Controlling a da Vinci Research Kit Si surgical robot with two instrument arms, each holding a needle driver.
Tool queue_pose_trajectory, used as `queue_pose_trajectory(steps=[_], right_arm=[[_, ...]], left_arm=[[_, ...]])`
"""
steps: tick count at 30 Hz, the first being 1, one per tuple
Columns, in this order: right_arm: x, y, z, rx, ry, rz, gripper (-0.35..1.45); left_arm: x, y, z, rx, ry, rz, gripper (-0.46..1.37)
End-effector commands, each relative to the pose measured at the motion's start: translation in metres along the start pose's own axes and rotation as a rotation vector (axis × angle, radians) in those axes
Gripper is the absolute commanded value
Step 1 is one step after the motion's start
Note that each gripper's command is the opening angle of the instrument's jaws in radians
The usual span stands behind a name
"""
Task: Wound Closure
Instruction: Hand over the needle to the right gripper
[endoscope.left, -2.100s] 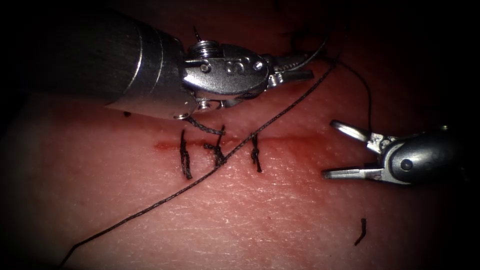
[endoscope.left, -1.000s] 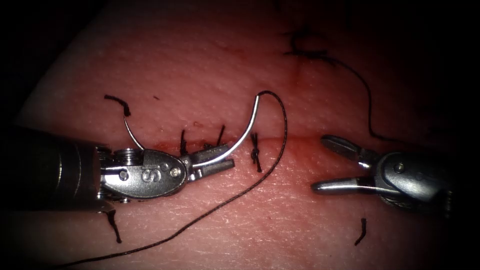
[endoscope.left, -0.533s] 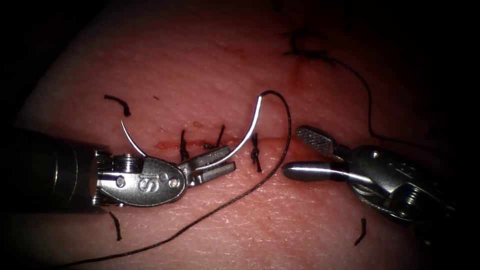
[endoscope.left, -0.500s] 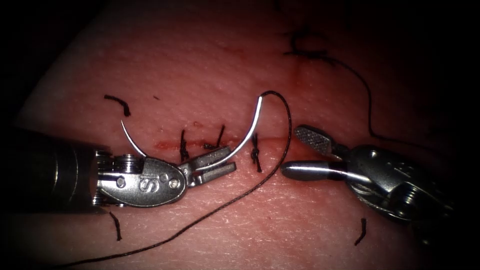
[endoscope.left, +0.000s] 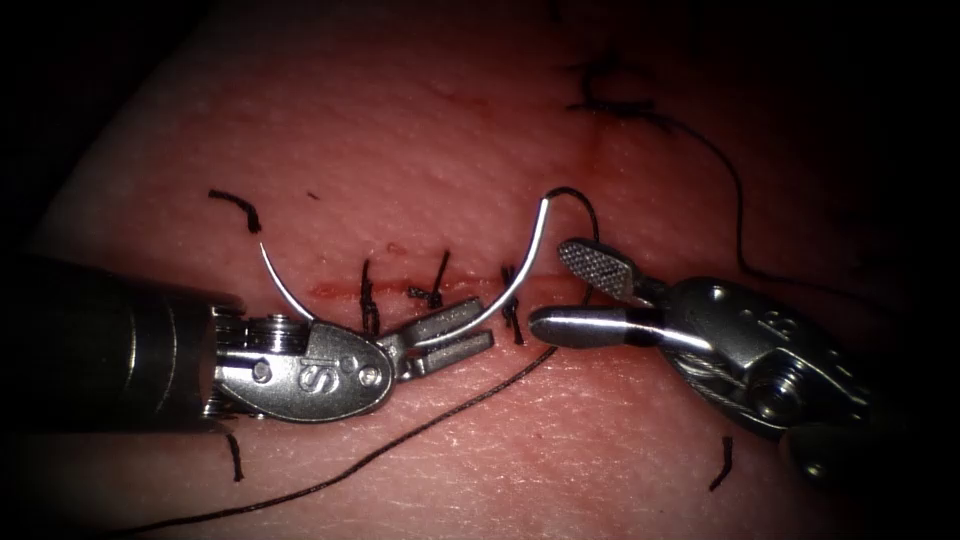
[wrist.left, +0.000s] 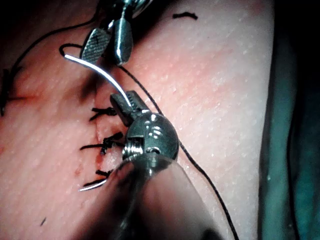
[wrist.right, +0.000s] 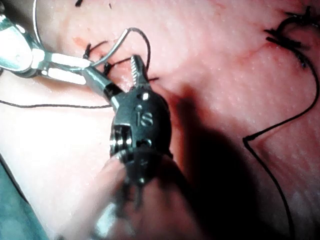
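Right tool (endoscope.left: 548, 290) has closed in, fingers apart beside the stiff, slippery needle (endoscope.left: 520, 275); left tool (endoscope.left: 475, 325) clamps it mid-curve, clear of the tissue (endoscope.left: 400, 120).

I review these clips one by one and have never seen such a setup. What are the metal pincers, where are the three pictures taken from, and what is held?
This is a surgical practice robot closing a cut in pink pork belly, the tissue. One picture looks down from an endoscope; the other two come from cameras riding on each arm's wrist. The left arm's silver two-jawed tool is shut on the curved steel needle near mid-curve; the needle lies above the tissue, not in it. Black thread trails from the needle's end. The right arm's silver tool is open beside the needle, holding nothing. Three dark finished stitches cross the red cut, and short cut thread ends lie about.
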Motion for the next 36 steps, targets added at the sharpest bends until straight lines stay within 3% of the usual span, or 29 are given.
queue_pose_trajectory(steps=[1,18,22,25,27,36], right_arm=[[0.0001,-0.0001,0.0001,0.002,0.004,0.001,0.95],[0.0006,0.0000,0.0010,-0.002,0.028,0.013,0.85],[0.0006,0.0001,0.0011,-0.003,0.032,0.032,0.58],[0.0007,0.0002,0.0012,-0.004,0.032,0.056,-0.16],[0.0009,0.0003,0.0013,-0.006,0.032,0.058,-0.35],[0.0022,0.0006,0.0012,-0.010,0.055,0.072,-0.35]], left_arm=[[0.0000,0.0000,-0.0001,-0.003,0.000,0.006,-0.35],[0.0002,0.0004,0.0001,-0.002,0.010,0.017,-0.35],[0.0002,0.0005,0.0001,-0.001,0.014,0.016,-0.35],[0.0003,0.0005,0.0001,-0.001,0.014,0.022,-0.35],[0.0003,0.0006,0.0001,-0.003,0.015,0.022,-0.35],[0.0001,0.0011,0.0002,-0.008,0.029,0.024,-0.35]])
